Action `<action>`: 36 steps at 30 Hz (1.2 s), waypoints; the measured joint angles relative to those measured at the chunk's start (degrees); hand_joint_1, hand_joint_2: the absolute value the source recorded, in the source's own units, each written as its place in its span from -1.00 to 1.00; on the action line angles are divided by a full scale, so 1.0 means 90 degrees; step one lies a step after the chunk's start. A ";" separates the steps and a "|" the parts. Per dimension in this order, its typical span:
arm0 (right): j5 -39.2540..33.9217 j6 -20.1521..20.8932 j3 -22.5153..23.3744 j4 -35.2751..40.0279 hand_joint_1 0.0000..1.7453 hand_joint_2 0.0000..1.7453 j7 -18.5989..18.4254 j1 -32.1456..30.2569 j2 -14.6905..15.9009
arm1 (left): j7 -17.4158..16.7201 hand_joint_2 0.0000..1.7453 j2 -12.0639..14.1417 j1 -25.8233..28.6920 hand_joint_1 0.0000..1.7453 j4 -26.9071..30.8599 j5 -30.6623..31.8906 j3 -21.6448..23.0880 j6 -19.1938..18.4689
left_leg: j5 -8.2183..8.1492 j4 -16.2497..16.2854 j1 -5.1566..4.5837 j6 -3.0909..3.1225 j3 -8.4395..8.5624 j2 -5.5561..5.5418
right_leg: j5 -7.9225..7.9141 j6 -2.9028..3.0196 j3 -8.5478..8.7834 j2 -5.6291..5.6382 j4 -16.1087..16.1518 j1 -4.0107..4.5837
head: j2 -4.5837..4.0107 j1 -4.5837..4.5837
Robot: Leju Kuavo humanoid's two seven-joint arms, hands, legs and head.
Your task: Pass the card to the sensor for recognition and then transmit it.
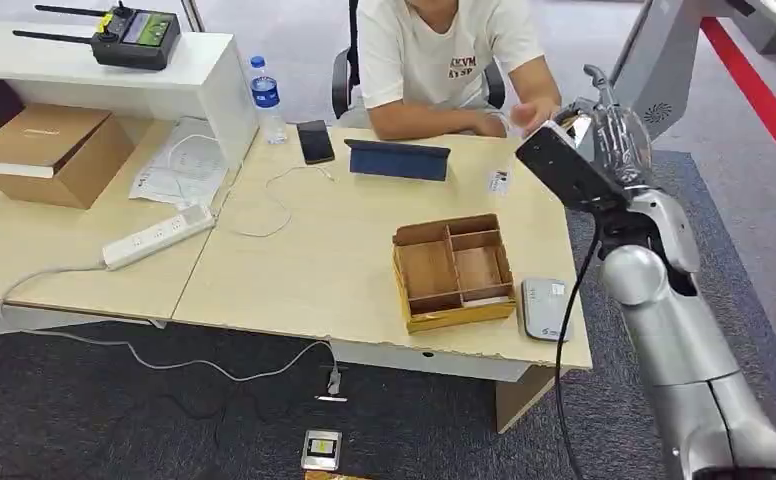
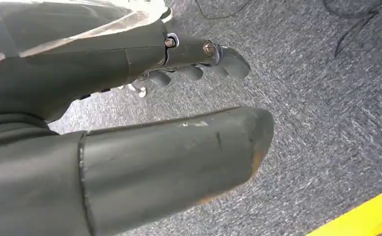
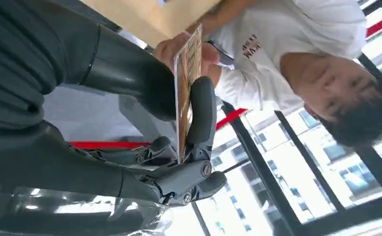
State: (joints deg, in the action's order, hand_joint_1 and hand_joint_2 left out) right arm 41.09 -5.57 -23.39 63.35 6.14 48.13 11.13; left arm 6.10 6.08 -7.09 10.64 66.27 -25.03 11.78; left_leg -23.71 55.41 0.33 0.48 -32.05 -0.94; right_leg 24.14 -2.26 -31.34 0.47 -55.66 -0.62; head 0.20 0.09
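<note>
Person in white tee (image 1: 444,60) seated across the table (image 1: 334,270), their hand (image 1: 536,112) reaching twd the raised right hand (image 1: 614,135). On table btw robot and person: wooden divided tray (image 1: 454,270), grey sensor pad (image 1: 544,308) just beside tray at the near edge, dark tablet (image 1: 398,160), phone (image 1: 315,141), water bottle (image 1: 265,98), power strip (image 1: 159,236) w/ white cable, small badge (image 1: 499,181). Cardboard box (image 1: 49,152) on the adjoining desk at left.

Card (image 3: 188,88) is pinched edge-on btw right hand's thumb and fingers (image 3: 201,115), held up high over far right corner of table, well above sensor pad; person's fingertips look to be touching the card's far end, prob. but hard to tell.

Left hand (image 2: 199,59) hangs over carpet, fingers extended, holding nothing.

Light wood tabletop, grey carpet (image 2: 327,98), yellow floor line (image 2: 361,219), red strip at right, big windows behind person.
</note>
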 joint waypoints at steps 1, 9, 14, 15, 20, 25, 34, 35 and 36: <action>0.0042 -0.0020 -0.0002 -0.0181 1.00 1.00 0.0100 0.0151 -0.0020 | 0.0000 -1.00 0.0000 -0.0006 -1.00 0.0000 0.0034 0.0005 -0.0027 | 0.0000 0.0000 0.0000 -0.0001 -0.0001 -0.0001 | 0.0000 0.0000 0.0000 -0.0001 0.0000 0.0001 | 0.0000 0.0002; 0.0389 0.0155 -0.0073 -0.2292 1.00 1.00 0.0450 0.1384 -0.0318 | -0.0070 -1.00 0.0000 -0.0179 -1.00 0.0000 0.0228 0.0121 -0.0216 | 0.0003 0.0000 0.0001 -0.0003 -0.0006 -0.0009 | -0.0001 0.0001 -0.0002 -0.0005 -0.0003 0.0001 | -0.0002 0.0000; 0.0620 0.0444 -0.0182 -0.3248 1.00 1.00 0.0226 0.1868 -0.0557 | -0.0139 -1.00 0.0000 -0.0231 -1.00 0.0000 0.0241 0.0170 -0.0233 | 0.0003 0.0000 0.0001 -0.0003 -0.0007 -0.0007 | -0.0001 0.0001 -0.0004 -0.0005 -0.0003 0.0001 | 0.0000 0.0000; 0.0656 0.0488 -0.0199 -0.3400 1.00 1.00 0.0156 0.1939 -0.0619 | -0.0146 -1.00 0.0005 -0.0230 -1.00 0.0000 0.0238 0.0170 -0.0248 | 0.0002 0.0000 0.0001 -0.0003 -0.0007 -0.0007 | 0.0000 0.0001 -0.0005 -0.0005 -0.0003 0.0001 | 0.0000 0.0000; 0.0688 0.0553 -0.0270 -0.3947 1.00 1.00 -0.0096 0.2164 -0.0809 | -0.0160 -1.00 0.0014 -0.0230 -1.00 0.0000 0.0231 0.0172 -0.0275 | 0.0002 0.0000 0.0003 -0.0003 -0.0007 -0.0006 | 0.0001 0.0001 -0.0006 -0.0005 -0.0002 0.0001 | 0.0000 0.0000; 0.0675 0.0563 -0.0308 -0.4296 1.00 1.00 -0.0153 0.2316 -0.0891 | -0.0192 -1.00 0.0029 -0.0228 -1.00 0.0000 0.0231 0.0175 -0.0282 | 0.0003 0.0000 0.0004 -0.0003 -0.0006 -0.0005 | 0.0000 0.0001 -0.0005 -0.0005 -0.0002 0.0001 | 0.0000 0.0000; 0.0729 0.0323 -0.0323 -0.4561 -1.00 -1.00 -0.0160 0.2366 -0.0957 | -0.0211 -1.00 0.0066 -0.0229 -1.00 0.0000 0.0241 0.0204 -0.0301 | 0.0003 0.0001 0.0004 -0.0003 -0.0005 -0.0005 | -0.0001 0.0001 -0.0005 -0.0004 -0.0002 0.0000 | 0.0000 0.0000; 0.0729 0.0240 -0.0323 -0.4583 -1.00 -1.00 -0.0143 0.2376 -0.0969 | -0.0211 -1.00 0.0066 -0.0227 -1.00 0.0000 0.0241 0.0206 -0.0301 | 0.0003 0.0001 0.0004 -0.0003 -0.0006 -0.0005 | -0.0001 0.0001 -0.0005 -0.0004 -0.0002 0.0000 | 0.0000 0.0000; 0.0729 0.0184 -0.0323 -0.4605 -1.00 -1.00 -0.0121 0.2394 -0.0976 | -0.0211 -1.00 0.0066 -0.0228 -1.00 0.0000 0.0241 0.0211 -0.0301 | 0.0003 0.0001 0.0004 -0.0003 -0.0007 -0.0005 | -0.0001 0.0001 -0.0007 -0.0004 -0.0002 0.0000 | 0.0000 0.0000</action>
State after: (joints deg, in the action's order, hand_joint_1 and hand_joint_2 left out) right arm 47.65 -3.91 -26.29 21.90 5.05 69.67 2.34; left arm 4.20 6.67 -9.14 10.64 68.43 -23.12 9.07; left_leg -23.69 55.42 0.36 0.45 -32.11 -0.99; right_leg 24.14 -2.25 -31.41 0.43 -55.68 -0.62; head 0.20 0.09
